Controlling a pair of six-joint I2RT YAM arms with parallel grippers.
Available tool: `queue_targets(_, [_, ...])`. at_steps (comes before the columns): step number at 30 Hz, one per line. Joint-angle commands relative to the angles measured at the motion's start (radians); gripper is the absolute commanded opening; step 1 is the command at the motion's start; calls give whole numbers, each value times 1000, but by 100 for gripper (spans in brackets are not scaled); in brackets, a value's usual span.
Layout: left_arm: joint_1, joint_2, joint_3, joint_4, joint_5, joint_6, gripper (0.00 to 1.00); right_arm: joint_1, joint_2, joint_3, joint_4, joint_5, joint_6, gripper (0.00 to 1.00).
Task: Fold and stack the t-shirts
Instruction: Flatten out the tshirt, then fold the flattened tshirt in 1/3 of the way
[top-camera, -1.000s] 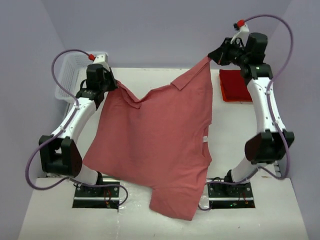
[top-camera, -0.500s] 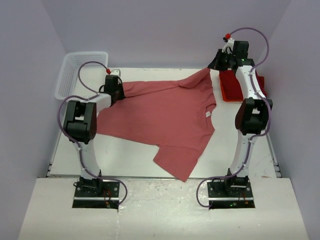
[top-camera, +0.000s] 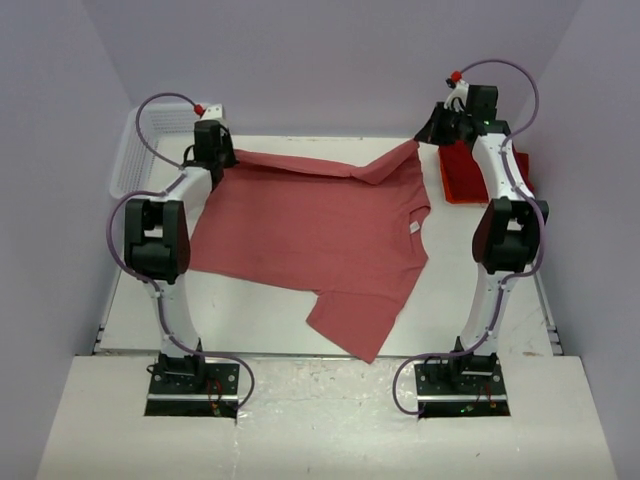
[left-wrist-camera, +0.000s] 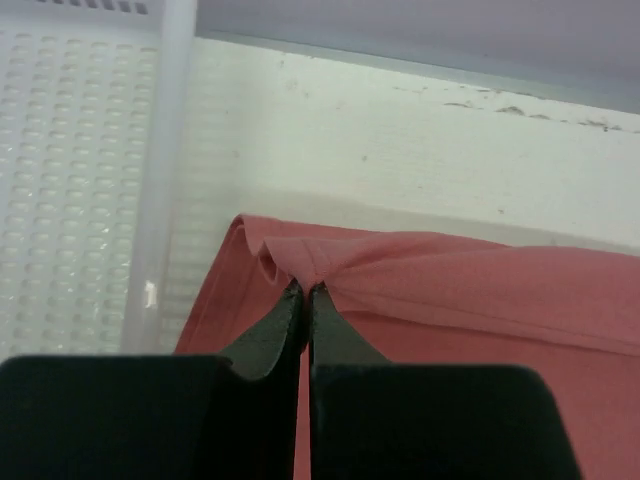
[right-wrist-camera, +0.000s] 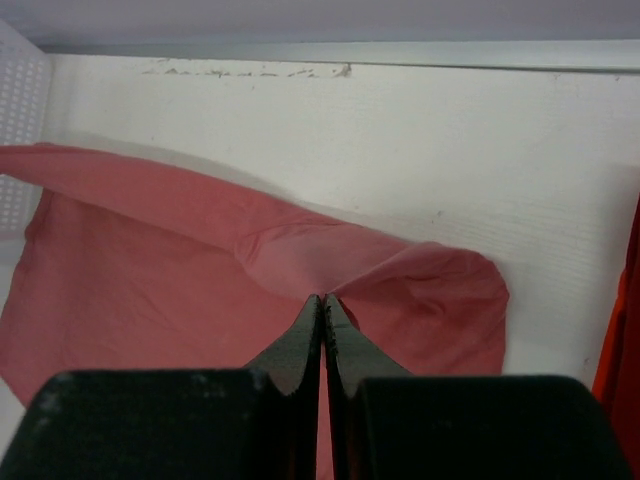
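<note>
Booth setup: pale lavender back wall, same colour on the left wall and right wall, all plain. White table spans wall to wall, matte, with dark scuffs along the far seam where it meets the back wall. Separate off-white board at the near edge, lightly scratched. Light is soft and even, shadows faint.

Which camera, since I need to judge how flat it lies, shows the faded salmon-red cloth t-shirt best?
Top external: the whole faded salmon-red cloth t-shirt shows, spread out. Left wrist shows only the bunched corner in the left gripper; right wrist shows a rippled part by the right gripper.
</note>
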Motion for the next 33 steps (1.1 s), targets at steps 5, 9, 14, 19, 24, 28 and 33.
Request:
queue_targets(5, [24,90,213,-149,-130,70,0,81,-206,-135,-2,16,44,0])
queue_targets(9, [37,171,301,-221,-168,81,0,90,-232,-170,-77,60,57,0])
queue_targets(14, [57,223,333,-241,-191,72,0,119,-299,-271,-128,130,63,0])
queue_targets(19, [59,263,373,-295,-187,73,0,130,-325,-370,-118,180,93,0])
queue_targets(24, [59,279,370,-315,-167,56,0,141,-350,-463,-83,203,112,0])
queue_targets(28, [57,270,355,-315,-147,49,0,144,-385,-527,-79,240,127,0])
queue_targets(33, [57,242,310,-304,-130,33,0,151,-454,-639,-63,279,153,0])
